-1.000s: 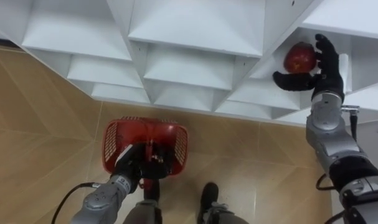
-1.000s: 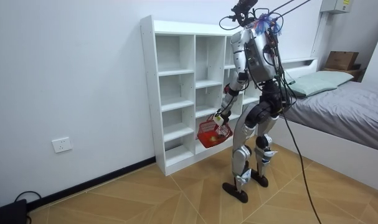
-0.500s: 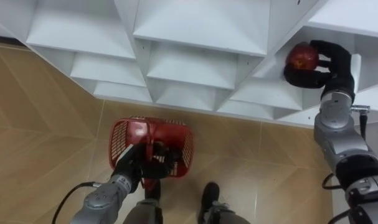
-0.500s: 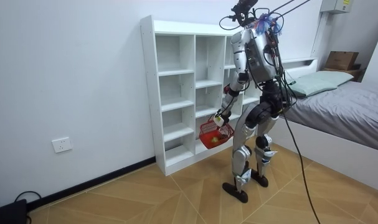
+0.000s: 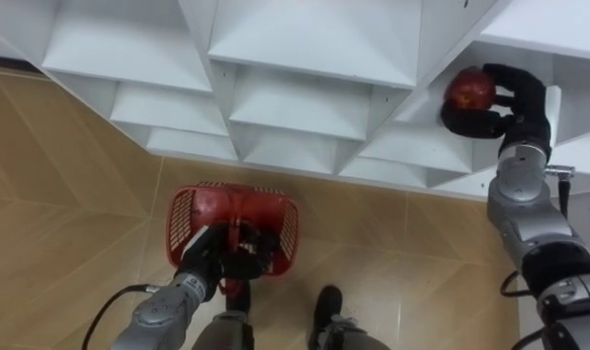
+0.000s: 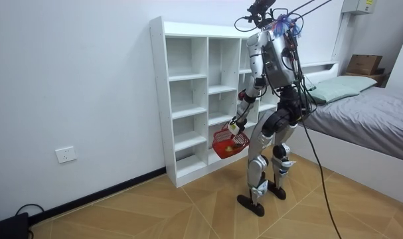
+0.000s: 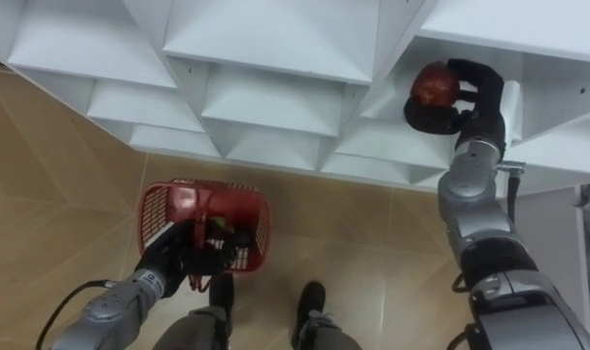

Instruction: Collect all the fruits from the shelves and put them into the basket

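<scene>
Step in hand: picking. Right hand, upper right, is curled round the round red apple inside the white wooden cubby shelf. Left hand, lower left, grips the red plastic mesh basket. Next move, as judged: withdraw the apple and lower it into the basket.

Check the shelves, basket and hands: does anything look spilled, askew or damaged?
Nothing stands out: the right hand grips a red fruit in the white shelf unit, and the left hand holds the red basket by its handle.

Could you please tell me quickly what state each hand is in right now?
Left hand: shut on the red mesh plastic basket's handle.
Right hand: shut on the round red fruit.
</scene>
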